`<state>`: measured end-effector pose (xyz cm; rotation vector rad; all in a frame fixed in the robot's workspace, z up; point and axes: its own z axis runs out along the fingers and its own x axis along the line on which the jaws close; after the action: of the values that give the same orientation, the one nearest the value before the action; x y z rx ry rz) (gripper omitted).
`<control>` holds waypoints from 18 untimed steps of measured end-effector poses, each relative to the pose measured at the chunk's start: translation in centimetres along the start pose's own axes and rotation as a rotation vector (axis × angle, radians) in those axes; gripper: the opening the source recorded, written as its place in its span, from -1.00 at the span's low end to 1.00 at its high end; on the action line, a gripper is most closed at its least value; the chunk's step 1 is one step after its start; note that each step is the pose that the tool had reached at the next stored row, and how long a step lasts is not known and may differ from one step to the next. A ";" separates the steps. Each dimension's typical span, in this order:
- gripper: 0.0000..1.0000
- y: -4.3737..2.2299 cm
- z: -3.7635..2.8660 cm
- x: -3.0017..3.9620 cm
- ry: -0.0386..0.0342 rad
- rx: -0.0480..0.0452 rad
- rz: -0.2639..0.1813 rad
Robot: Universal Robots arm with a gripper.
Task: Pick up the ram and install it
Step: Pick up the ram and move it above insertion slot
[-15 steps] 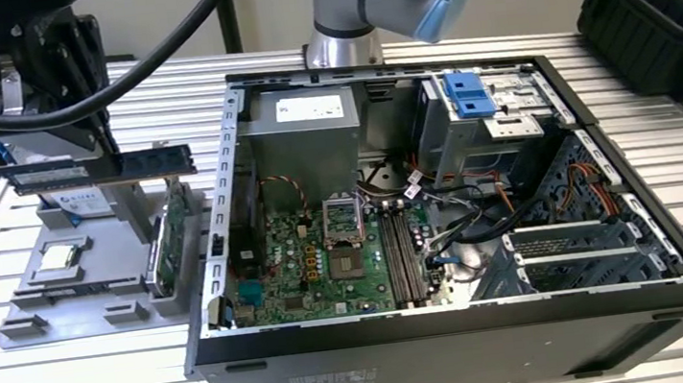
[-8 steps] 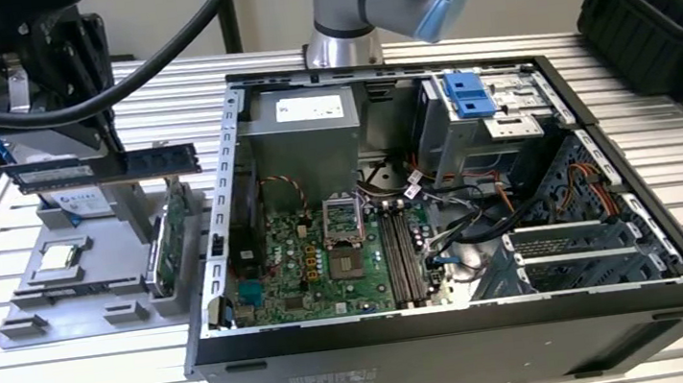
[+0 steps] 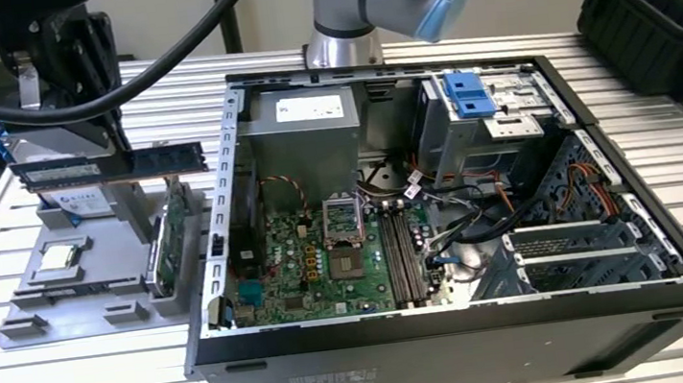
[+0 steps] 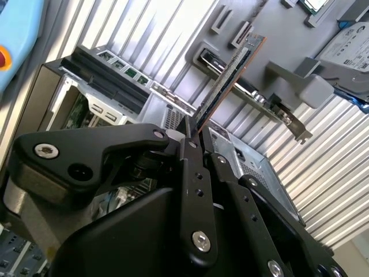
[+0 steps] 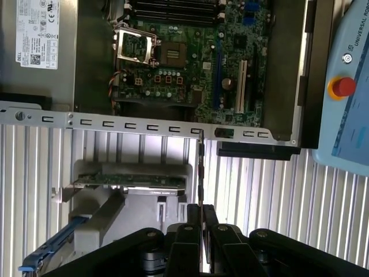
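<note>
— Claw [image 5: 199,212] pinches the ram [image 5: 200,167] near its middle, near the gray tray [image 3: 71,300], just beside the open case [image 3: 459,318].
— Inside them?
— Case: motherboard [image 3: 310,253]. Tray: silver chip [image 3: 59,257], green card [image 3: 173,240].

Silver arm [image 3: 339,3] with pale-blue joint cap [image 3: 442,1], thick black cable [image 3: 171,51], black screw-studded fingers [image 4: 195,184].

The ram [image 3: 157,160] is a long, skinny bluish-green stick with a row of dark chips. It's held level in the air, pinched in the gripper [image 5: 200,209]. In both wrist views it's edge-on, poking straight out past the fingertips.
</note>
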<state>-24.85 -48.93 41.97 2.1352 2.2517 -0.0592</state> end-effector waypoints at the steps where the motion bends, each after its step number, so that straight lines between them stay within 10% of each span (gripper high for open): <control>1: -1.00 0.06 -0.01 -0.01 0.0000 0.0000 0.000; 18: -1.00 1.27 -0.16 -0.08 0.0000 0.0000 0.000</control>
<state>-23.58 -48.93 42.13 2.1352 2.2516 -0.0592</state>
